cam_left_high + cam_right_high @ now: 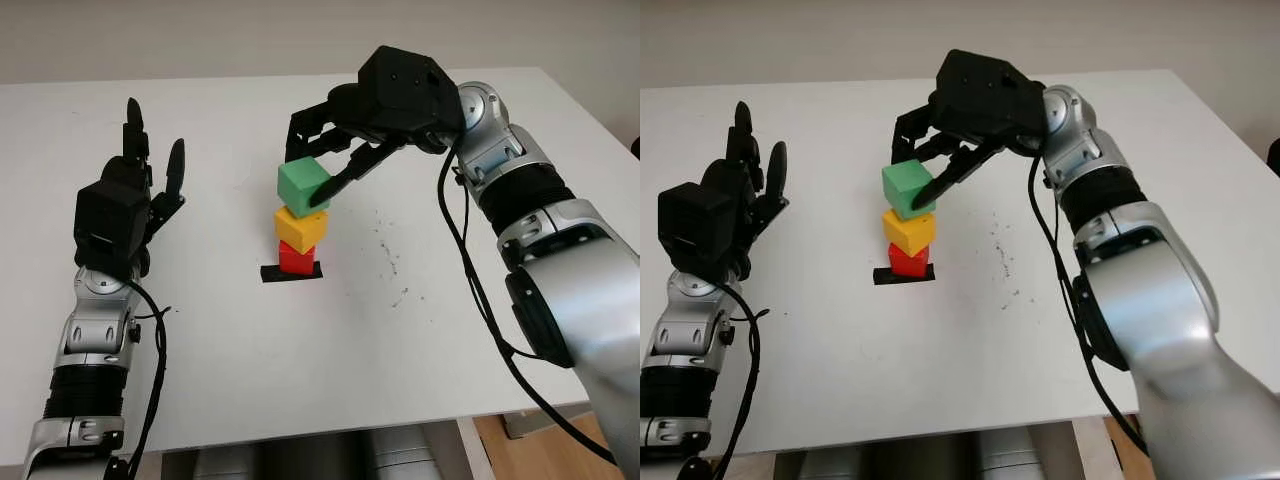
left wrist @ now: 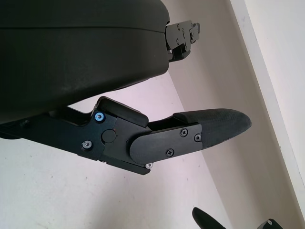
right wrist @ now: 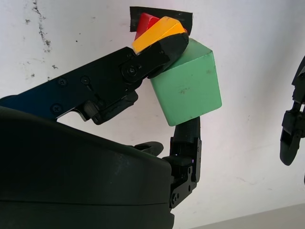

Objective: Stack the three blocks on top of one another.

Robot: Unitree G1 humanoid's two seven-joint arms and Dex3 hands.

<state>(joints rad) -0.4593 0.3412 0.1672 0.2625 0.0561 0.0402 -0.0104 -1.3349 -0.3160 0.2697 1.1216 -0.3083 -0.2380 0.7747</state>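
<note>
Green block point(image 1: 302, 185) up top now, tilted, sitting over the yellow block point(image 1: 301, 228), itself turned a little askew on the red block point(image 1: 295, 259). Red one at the bottom, planted on a black tape mark point(image 1: 291, 273) near the middle of the white table point(image 1: 330, 360). Three high, then, though leaning and pinched from both sides. Right hand point(image 1: 330, 150) reaching in from the far right, above the stack, fingers closed around the green block: one long finger point(image 3: 143, 64) pressed against its near right side, another finger point(image 3: 187, 143) braced on the opposite face. Not possible to tell whether the green block's weight sits fully on the yellow one or hangs in the grip. Left hand point(image 1: 125, 205) off to the left side of the table, well apart from the stack, raised and empty, open. Dark specks point(image 1: 385, 245) scattered on the tabletop just right of the tape.
</note>
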